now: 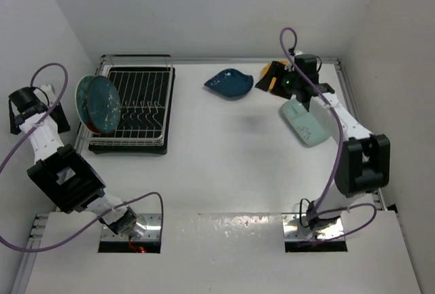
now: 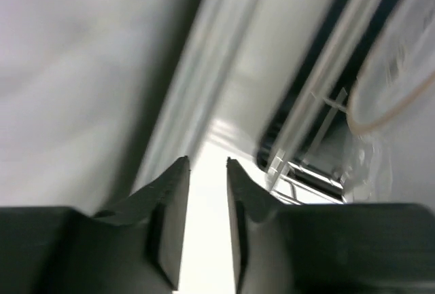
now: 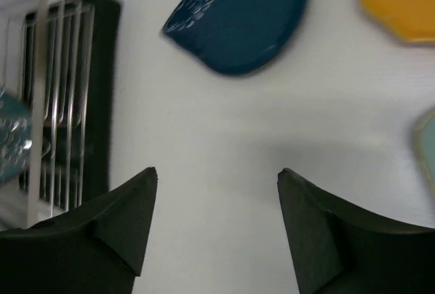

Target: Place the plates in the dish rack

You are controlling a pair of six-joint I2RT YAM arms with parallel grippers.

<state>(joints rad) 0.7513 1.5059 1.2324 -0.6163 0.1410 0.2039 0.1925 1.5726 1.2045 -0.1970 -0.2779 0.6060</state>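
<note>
White surface (image 1: 224, 165) w/ metal rail (image 1: 204, 62) along far edge; plain white walls (image 1: 204, 9) on 3 sides; white panel (image 1: 224, 260) at near edge.

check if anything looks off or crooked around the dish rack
The round dark teal plate looks askew: it leans tilted at the left edge of the dish rack and seems to overhang the rim instead of standing upright among the middle prongs. Nothing looks spilled or broken.
</note>
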